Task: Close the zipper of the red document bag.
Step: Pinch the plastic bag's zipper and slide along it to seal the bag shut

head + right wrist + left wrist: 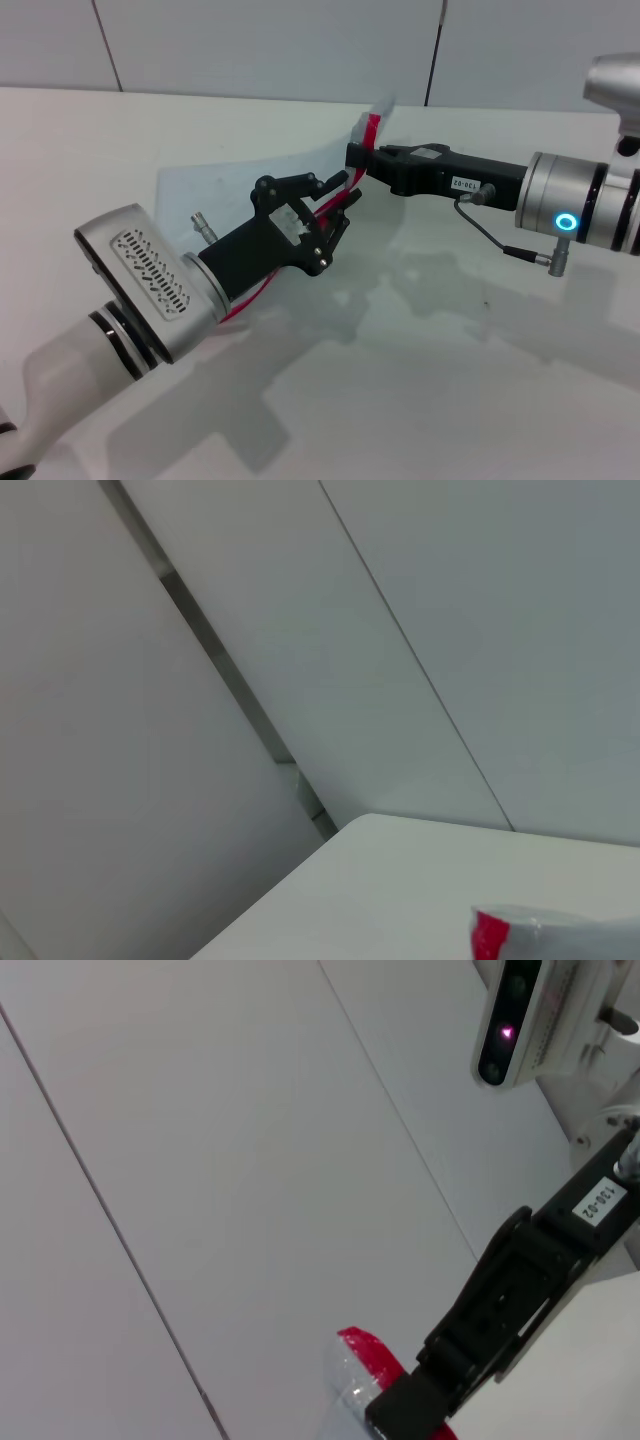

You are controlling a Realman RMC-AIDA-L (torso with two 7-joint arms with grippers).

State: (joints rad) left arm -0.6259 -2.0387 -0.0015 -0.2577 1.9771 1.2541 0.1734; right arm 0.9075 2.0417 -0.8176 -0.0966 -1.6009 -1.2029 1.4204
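The red document bag point(240, 180) is a translucent pale pouch, raised off the white table at a slant. Its zipper point(372, 128) is the red strip along the long edge facing me. My right gripper point(358, 160) comes in from the right and is shut on the far end of that red edge. The left wrist view shows it too, right gripper point(410, 1410) clamped just below the bag's red corner point(365, 1350). My left gripper point(348, 190) reaches up from the lower left, its fingers closing around the red strip just below the right one. The slider is hidden. A bag corner point(560, 930) peeks into the right wrist view.
The white table point(450, 380) stretches in front of and to the right of the bag. Grey wall panels point(280, 40) stand behind the table's far edge. A cable point(490, 235) hangs under the right forearm. My right wrist camera point(515, 1020) shows in the left wrist view.
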